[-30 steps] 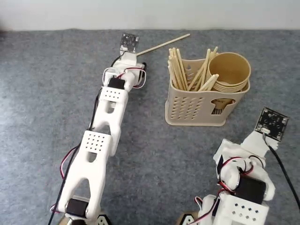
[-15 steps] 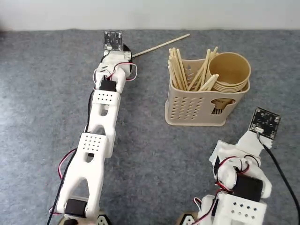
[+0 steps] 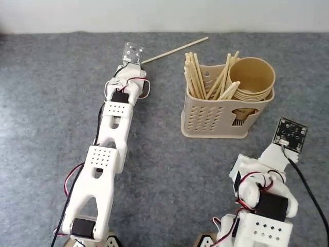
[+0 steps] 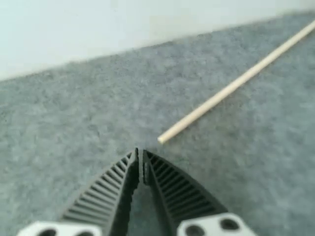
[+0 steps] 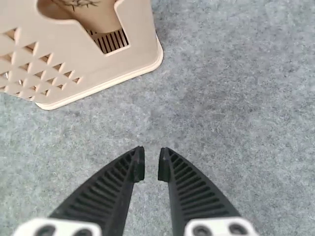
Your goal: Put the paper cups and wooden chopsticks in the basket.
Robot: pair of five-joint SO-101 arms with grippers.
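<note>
Obs., overhead view: the tan slotted basket (image 3: 216, 122) stands right of centre on the grey felt table cover (image 3: 46, 103). A stack of paper cups (image 3: 253, 77) sits in its right compartment. A bundle of wooden chopsticks (image 3: 194, 77) stands tilted in the left compartment, and a few sticks lean over against the cup stack.

One loose chopstick (image 3: 175, 50) lies flat on the felt at upper centre of the frame, outside the basket and well apart from it. It runs on a slant, lower end at the left, upper end at the right near the white wall (image 3: 154, 15).

Left arm (image 3: 110, 149): stretched from the lower left corner up to upper centre-left, its wrist just beside the loose chopstick's lower end. Left wrist view: left gripper (image 4: 141, 156) has its ribbed fingertips pressed together with nothing between them. The loose chopstick (image 4: 236, 83) has its near end just ahead of the tips, not touching them.

Right arm (image 3: 262, 200): folded at the lower right, below the basket. Right wrist view: right gripper (image 5: 151, 164) hangs over bare felt, tips parted by a narrow gap, gripping nothing. The basket (image 5: 74, 59) corner is near, ahead of the tips, no contact.
</note>
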